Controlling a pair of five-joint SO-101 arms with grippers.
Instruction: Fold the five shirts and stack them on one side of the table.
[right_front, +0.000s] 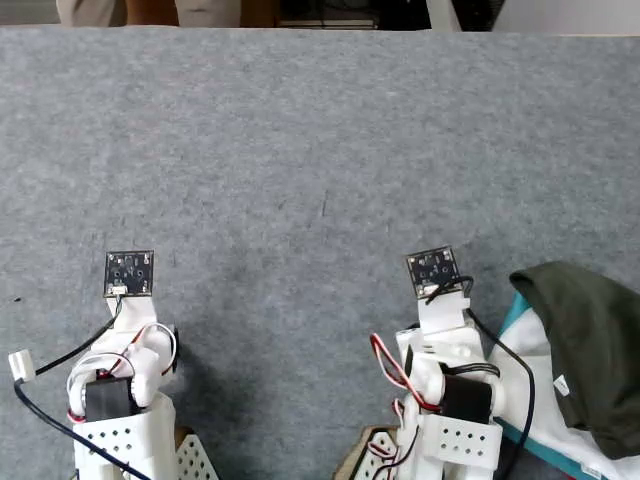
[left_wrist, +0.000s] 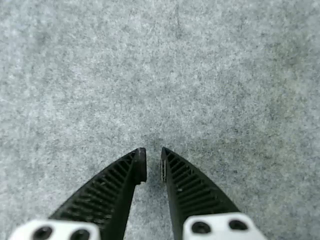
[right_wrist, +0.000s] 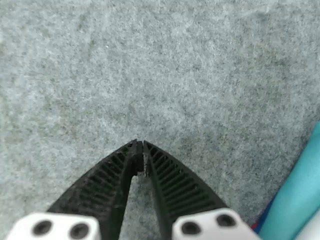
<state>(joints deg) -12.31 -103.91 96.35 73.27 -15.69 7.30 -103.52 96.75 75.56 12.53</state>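
Observation:
A heap of shirts lies at the table's near right corner. A dark green shirt (right_front: 590, 340) is on top, over a white one (right_front: 545, 395) and a teal one (right_front: 519, 301). My right arm (right_front: 450, 370) stands just left of the heap. The right gripper (right_wrist: 140, 149) is shut and holds nothing, low over bare felt, with the teal cloth (right_wrist: 300, 200) beside it. My left arm (right_front: 125, 370) stands at the near left. Its gripper (left_wrist: 152, 165) is shut to a thin slit, with nothing held, also over bare felt.
Grey felt covers the table (right_front: 320, 150); the middle, far side and left are free room. Red, black and white cables (right_front: 385, 365) loop around both arm bases at the near edge.

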